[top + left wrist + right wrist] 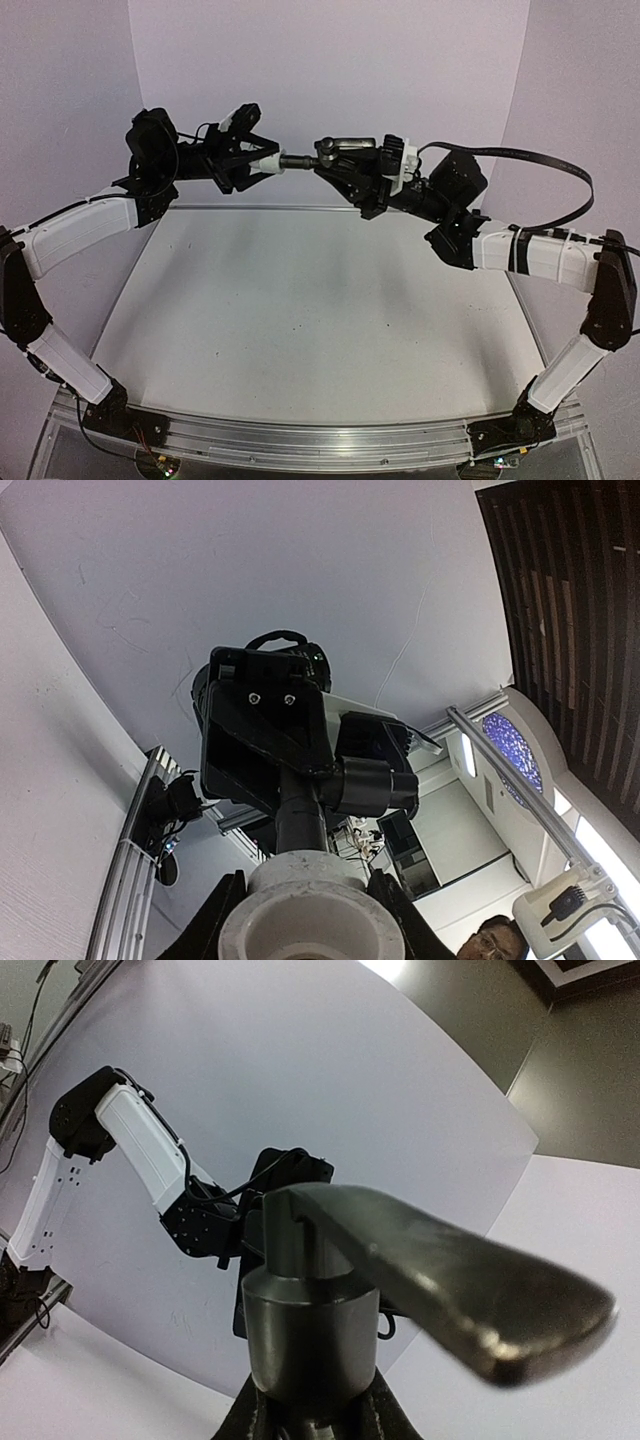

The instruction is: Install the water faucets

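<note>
Both arms are raised above the far edge of the table, tips facing each other. My left gripper (258,165) is shut on the short white cylinder fitting (269,163); up close, the fitting (310,910) sits between the two black fingers (222,915). My right gripper (342,168) is shut on the black faucet (326,152), whose round body (310,1330) and long lever (450,1270) fill the right wrist view. The faucet's thin black stem (300,820) meets the end of the white fitting; how deep it sits inside is hidden.
The grey table top (300,300) lies well below both grippers. A black cable (560,165) loops off the right arm. An aluminium rail (320,440) runs along the near edge. A person's head (490,942) shows beyond the workspace.
</note>
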Controlling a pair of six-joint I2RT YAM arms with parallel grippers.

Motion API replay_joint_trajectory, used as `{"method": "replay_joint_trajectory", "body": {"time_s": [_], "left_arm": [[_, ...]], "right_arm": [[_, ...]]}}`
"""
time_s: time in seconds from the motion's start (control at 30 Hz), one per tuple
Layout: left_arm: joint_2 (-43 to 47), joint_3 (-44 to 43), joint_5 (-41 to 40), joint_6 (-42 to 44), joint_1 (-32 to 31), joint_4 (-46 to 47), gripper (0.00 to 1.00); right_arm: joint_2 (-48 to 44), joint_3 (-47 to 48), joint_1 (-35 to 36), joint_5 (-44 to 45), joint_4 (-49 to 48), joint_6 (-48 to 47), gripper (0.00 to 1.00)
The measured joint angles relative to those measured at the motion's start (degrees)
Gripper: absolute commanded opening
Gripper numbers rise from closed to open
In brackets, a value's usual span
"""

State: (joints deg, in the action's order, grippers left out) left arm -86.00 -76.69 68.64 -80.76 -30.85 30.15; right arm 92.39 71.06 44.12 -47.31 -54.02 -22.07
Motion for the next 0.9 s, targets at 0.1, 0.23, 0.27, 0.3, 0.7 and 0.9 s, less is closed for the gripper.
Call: {"method": "replay_joint_trajectory", "body": {"time_s": [0.1,0.23,0.27,0.3,0.7,0.9], "left_arm": [[0.0,0.0,-0.3,0.7,0.2,0.1,0.0],[0.1,0.0,-0.7,2.3,0.5,0.4,0.0],[0.2,0.0,-1.0,2.7,0.6,0.4,0.0],[0.3,0.0,-1.2,3.1,0.6,0.4,0.0],[0.7,-0.1,-2.8,7.6,1.2,0.5,0.0],[1.7,-0.1,-3.8,11.0,1.3,0.3,0.0]], "right_arm": [[0.5,0.9,0.0,0.1,0.1,1.1,0.0],[1.3,1.9,0.0,0.4,0.0,3.7,0.0],[1.5,2.1,0.0,0.7,-0.1,4.7,0.0],[1.6,2.3,0.0,0.9,-0.2,5.6,0.0],[3.9,3.9,0.3,3.3,-3.2,14.0,0.0],[5.1,5.7,0.5,3.1,-3.9,17.9,0.0]]}}
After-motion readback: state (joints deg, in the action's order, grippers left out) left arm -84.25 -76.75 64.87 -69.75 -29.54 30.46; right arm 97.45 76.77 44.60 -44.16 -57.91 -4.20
